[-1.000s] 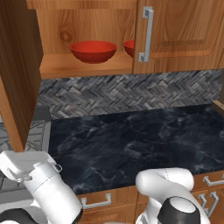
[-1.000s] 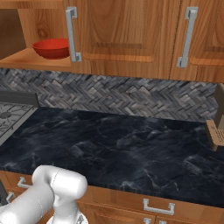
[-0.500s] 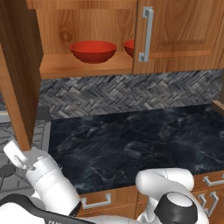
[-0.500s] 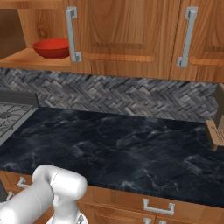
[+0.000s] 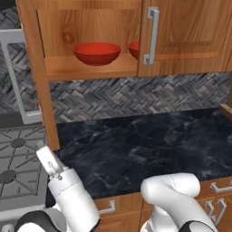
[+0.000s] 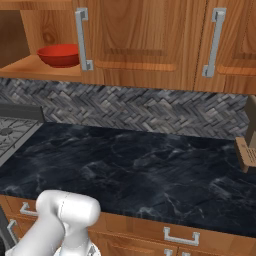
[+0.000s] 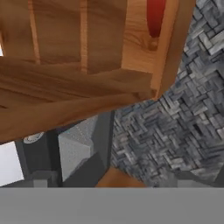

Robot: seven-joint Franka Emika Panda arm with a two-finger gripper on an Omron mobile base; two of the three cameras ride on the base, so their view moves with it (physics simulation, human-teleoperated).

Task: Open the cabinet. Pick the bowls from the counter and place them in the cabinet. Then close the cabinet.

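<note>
The cabinet (image 5: 186, 36) has its left door (image 5: 45, 104) swung out towards me, seen almost edge-on, while its right door is shut. On the shelf inside sit two red bowls: one (image 5: 96, 52) in the open half, and the other (image 5: 134, 49) half hidden behind the right door. The right base view shows one bowl (image 6: 59, 54) beside the silver handle (image 6: 82, 37). My gripper (image 5: 45, 156) is low at the left, right by the open door's bottom corner, open with nothing in it. In the hand view the door's wood (image 7: 74, 87) looms close, with a sliver of red bowl (image 7: 155, 17).
The dark marbled counter (image 5: 149, 145) carries no bowls. A grey gas stove (image 5: 18, 167) lies to its left, under a grey frame (image 5: 13, 77). A wooden block (image 6: 246, 150) stands at the counter's far right. Herringbone tiles (image 6: 150, 107) back the counter.
The open left door has swung to the right, from wide open to nearly edge-on. My hand has moved right with its lower edge.
</note>
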